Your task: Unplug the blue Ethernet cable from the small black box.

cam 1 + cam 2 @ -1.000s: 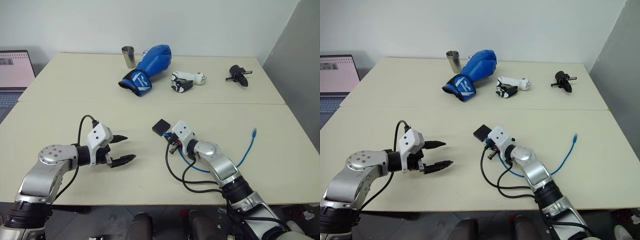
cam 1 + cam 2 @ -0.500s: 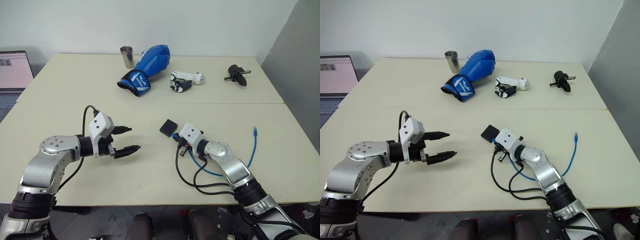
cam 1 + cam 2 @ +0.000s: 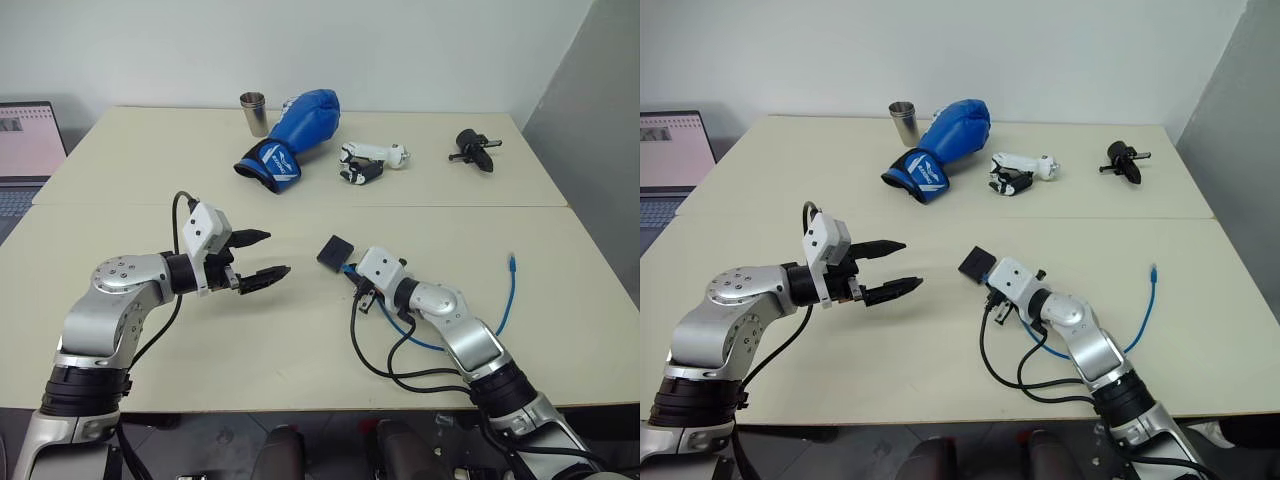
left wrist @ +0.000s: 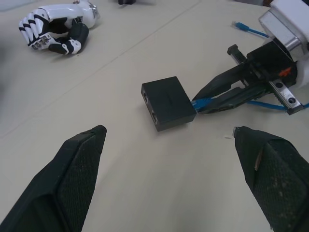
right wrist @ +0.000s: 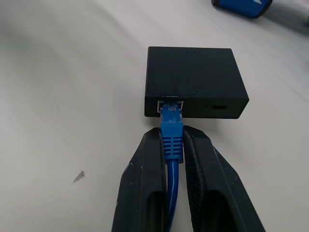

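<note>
The small black box [image 5: 195, 80] lies flat on the table [image 3: 300, 330], near its middle, with the blue Ethernet cable [image 5: 171, 135] plugged into a port on the edge facing the right claw [image 5: 172, 145]; that claw is clamped on the cable's boot just behind the plug, its two black fingers [image 5: 145, 169] pressed against either side; the rest of the cable trails back under the right arm and curves out to a free plug end [image 3: 510, 263] lying on the table; the left claw [image 3: 262, 255] hovers to the left of the box, apart from it, its fingers spread wide and gripping nothing; a blue boxing glove [image 3: 290, 135] and a metal cup [image 3: 254, 113] sit at the far side.
</note>
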